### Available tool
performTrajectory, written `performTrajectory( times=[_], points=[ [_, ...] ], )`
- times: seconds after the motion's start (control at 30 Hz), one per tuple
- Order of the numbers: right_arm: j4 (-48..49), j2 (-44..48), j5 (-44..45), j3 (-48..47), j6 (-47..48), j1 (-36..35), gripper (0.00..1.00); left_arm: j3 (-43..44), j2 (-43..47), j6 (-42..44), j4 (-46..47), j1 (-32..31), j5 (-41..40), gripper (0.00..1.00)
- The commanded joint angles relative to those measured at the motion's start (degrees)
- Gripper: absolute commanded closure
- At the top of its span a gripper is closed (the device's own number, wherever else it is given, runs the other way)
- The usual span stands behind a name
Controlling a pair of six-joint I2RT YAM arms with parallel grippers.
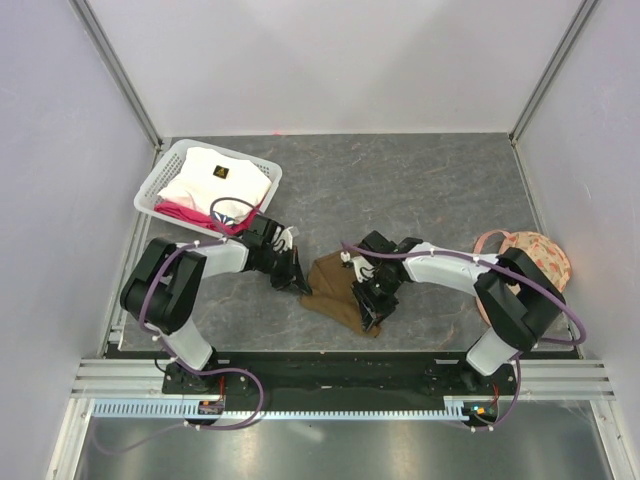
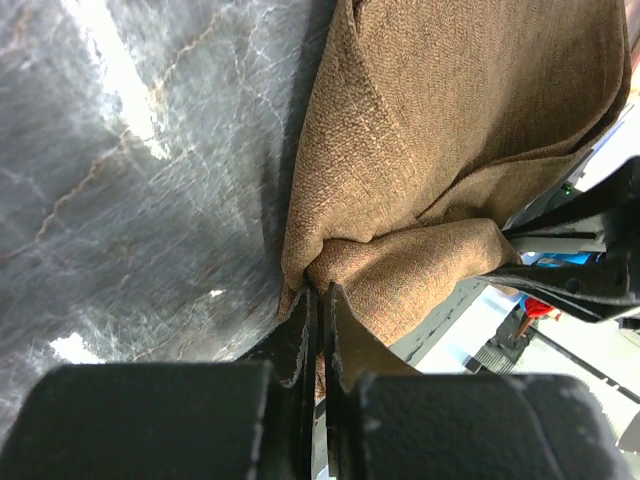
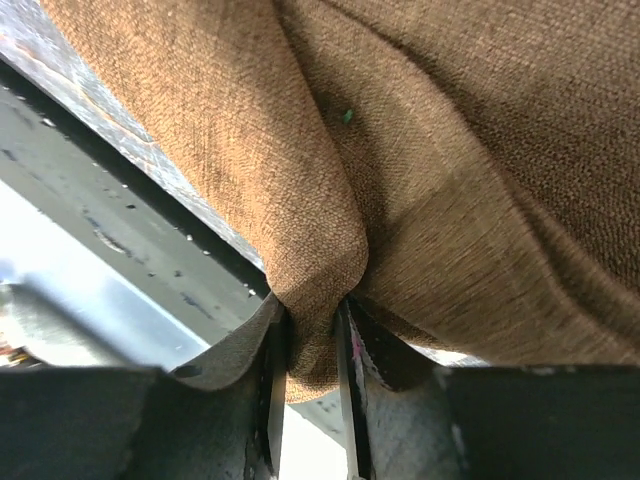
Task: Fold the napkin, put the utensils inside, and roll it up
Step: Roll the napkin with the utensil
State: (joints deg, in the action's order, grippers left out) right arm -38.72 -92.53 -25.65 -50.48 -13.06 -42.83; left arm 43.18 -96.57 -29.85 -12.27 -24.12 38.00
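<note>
Toward six o'clock on the table, bunched: the napkin. Clamped shut on its nine o'clock corner, the left gripper; nipped onto its four o'clock fold, the right gripper, fingers close together with cloth between. Long axis roughly ten to four. Spoon out of sight. Black label on the white cloth: unreadable.

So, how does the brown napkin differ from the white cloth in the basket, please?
The napkin is olive-brown and plain; the white cloth carries a small black label. The napkin is bunched, pinched by the left tool and right tool; the white cloth rests untouched in the basket. Both are fabric.
</note>
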Motion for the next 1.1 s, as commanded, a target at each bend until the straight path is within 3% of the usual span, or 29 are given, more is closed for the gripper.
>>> performTrajectory(
  times=[0.0, 0.13, 0.27, 0.47, 0.63, 0.73, 1.07],
  points=[
    [-3.12, -3.36, 1.92, 2.31, 2.08, 1.87, 0.68, 0.24, -2.65, 4.36, -4.42, 0.56, -6.18, 0.98],
    [-4.69, -1.78, 3.67, 0.66, 1.81, 2.14, 0.59, 0.85, -3.09, 4.62, -4.43, 0.65, -5.14, 0.98],
    [-8.38, 0.94, 8.14, -6.63, 1.98, 2.14, 0.35, 1.64, -4.41, 4.80, -4.69, 0.65, -3.81, 0.98],
    [-8.75, 4.28, 18.25, -17.37, 5.14, -1.72, 0.26, 2.79, -5.47, 5.41, -5.92, 0.65, -2.84, 0.98],
    [-0.77, 4.12, 33.17, -17.12, 8.48, -13.58, 0.24, 3.40, -5.91, 5.76, -6.45, 0.65, -2.75, 0.98],
    [4.33, 2.62, 37.76, -15.01, 9.19, -18.33, 0.25, 3.75, -5.91, 5.85, -6.80, 0.57, -2.41, 0.98],
    [11.73, -4.49, 39.54, -11.31, 11.48, -25.11, 0.31, 4.20, -5.91, 6.03, -6.98, 0.65, -2.23, 0.98]
  ],
)
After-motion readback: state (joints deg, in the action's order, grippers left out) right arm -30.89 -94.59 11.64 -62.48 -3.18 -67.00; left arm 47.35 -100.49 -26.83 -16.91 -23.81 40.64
